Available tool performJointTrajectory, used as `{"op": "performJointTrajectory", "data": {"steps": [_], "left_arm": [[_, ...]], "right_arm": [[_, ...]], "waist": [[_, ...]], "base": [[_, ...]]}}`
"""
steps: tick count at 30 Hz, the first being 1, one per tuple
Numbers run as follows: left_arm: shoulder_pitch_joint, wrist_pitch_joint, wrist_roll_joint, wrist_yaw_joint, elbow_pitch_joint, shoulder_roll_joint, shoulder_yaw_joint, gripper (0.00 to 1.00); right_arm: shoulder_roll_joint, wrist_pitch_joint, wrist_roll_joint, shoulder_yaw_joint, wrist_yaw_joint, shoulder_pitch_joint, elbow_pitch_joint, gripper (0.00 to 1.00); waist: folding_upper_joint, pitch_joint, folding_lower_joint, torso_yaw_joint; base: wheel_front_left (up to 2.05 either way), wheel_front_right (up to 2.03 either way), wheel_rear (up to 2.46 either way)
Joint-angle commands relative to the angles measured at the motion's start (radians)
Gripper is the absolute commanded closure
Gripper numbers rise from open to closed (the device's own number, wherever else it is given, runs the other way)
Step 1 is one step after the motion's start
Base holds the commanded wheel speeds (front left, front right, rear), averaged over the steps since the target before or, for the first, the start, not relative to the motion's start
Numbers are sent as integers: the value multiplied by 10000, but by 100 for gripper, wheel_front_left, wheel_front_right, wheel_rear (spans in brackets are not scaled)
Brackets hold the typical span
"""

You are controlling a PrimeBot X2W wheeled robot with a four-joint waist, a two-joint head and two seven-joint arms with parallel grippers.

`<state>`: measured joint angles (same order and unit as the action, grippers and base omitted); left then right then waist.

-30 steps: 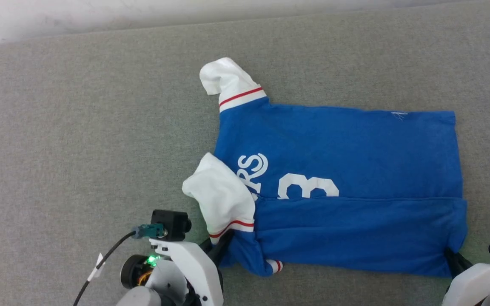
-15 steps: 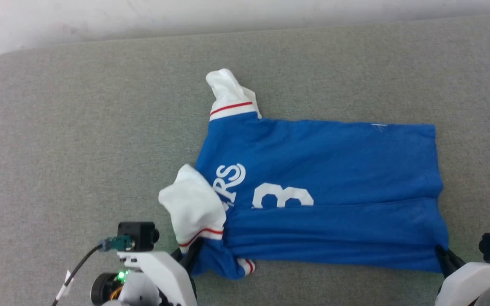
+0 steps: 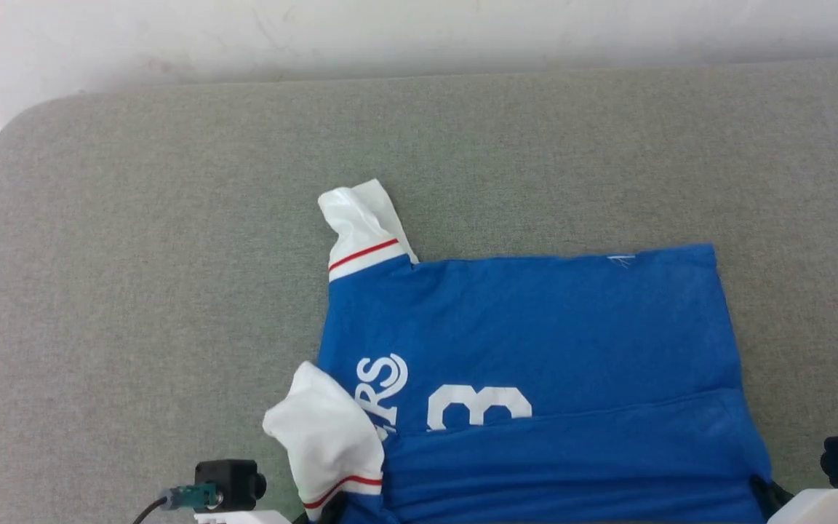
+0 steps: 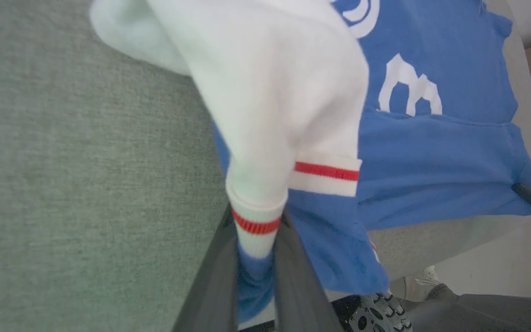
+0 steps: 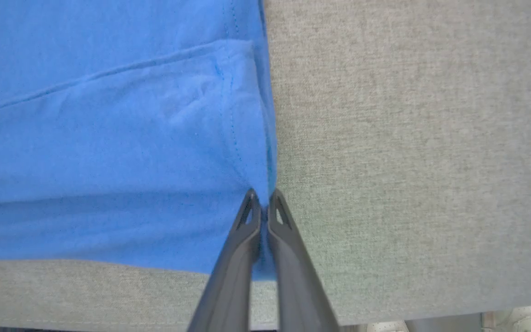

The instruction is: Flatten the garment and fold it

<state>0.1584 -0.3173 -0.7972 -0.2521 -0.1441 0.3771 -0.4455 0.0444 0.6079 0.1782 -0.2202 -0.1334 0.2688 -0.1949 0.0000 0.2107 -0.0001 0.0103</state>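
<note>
In the head view, the garment [image 3: 535,327] lies flat on the grey padded surface [image 3: 135,291], running off the picture's bottom edge. Bare surface spreads wide to our left and ahead, up to its far edge.

In the left wrist view, our left gripper [image 4: 256,212] is clamped on the garment's sleeve cuff [image 4: 251,244], close to the surface's front edge.

In the right wrist view, our right gripper [image 5: 262,196] pinches the garment's hem corner, with bare surface beside it.

Left claw [image 4: 256,219] clamped on garment [image 4: 431,152] — right claw [image 5: 262,196] too (fingers nearly touching).
</note>
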Motion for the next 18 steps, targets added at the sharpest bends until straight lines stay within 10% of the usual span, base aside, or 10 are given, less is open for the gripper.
{"op": "performJointTrajectory", "data": {"steps": [1, 11, 12, 13, 14, 16, 18], "left_arm": [[86, -43, -30, -138, 2, 157, 73, 100], [-41, 157, -75, -142, 135, -44, 84, 98], [-90, 228, -81, -120, 178, -96, 97, 78], [-132, 278, -101, -102, 203, -150, 106, 64], [-165, 319, -137, -79, 214, -204, 118, 53], [-197, 375, -201, -52, 195, -281, 140, 12], [-191, 470, -276, -21, 183, -331, 207, 0]], "right_arm": [[58, 77, -26, -129, 27, 72, -116, 100], [58, 266, -124, -129, 27, 96, -180, 100], [58, 207, -109, -130, 27, 69, -143, 89], [58, 102, -106, -111, 27, 33, -128, 33], [58, -36, -50, -130, 27, -21, -101, 0], [58, -236, 52, -151, 27, -89, -10, 0], [58, -417, 136, -89, 27, -132, 33, 0]], "waist": [[0, -19, 1, 3], [0, -95, 1, -93], [0, -102, 1, -97], [0, -112, 1, -99], [0, -127, 1, -103], [0, -162, 1, -112], [0, -201, 1, -114]], "base": [[0, 0, 0], [0, 0, 0], [0, 0, 0], [0, 0, 0], [0, 0, 0], [0, 0, 0], [0, 0, 0]]}}
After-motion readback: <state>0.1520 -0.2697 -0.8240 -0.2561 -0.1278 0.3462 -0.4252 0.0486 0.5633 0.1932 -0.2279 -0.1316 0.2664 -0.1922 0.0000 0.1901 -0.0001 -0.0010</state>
